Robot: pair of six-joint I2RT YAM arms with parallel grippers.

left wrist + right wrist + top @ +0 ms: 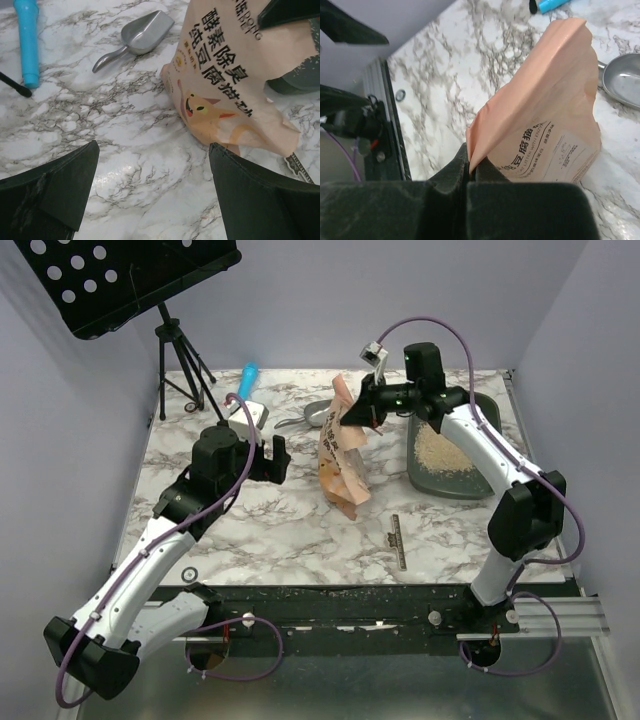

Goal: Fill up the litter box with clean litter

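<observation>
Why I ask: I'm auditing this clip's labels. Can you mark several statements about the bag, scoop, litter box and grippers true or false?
1. The right gripper is shut on the top edge of the orange bag. True.
2. The left gripper holds the metal scoop. False: it is open and empty, and the scoop lies on the table.
3. The litter box has clean litter in it. True.
4. The bag lies inside the litter box. False: it is beside the box, over the table.

Pale lavender walls enclose a white marble-patterned table. A black perforated music stand on a tripod stands at the back-left corner, seemingly on the tabletop.
</observation>
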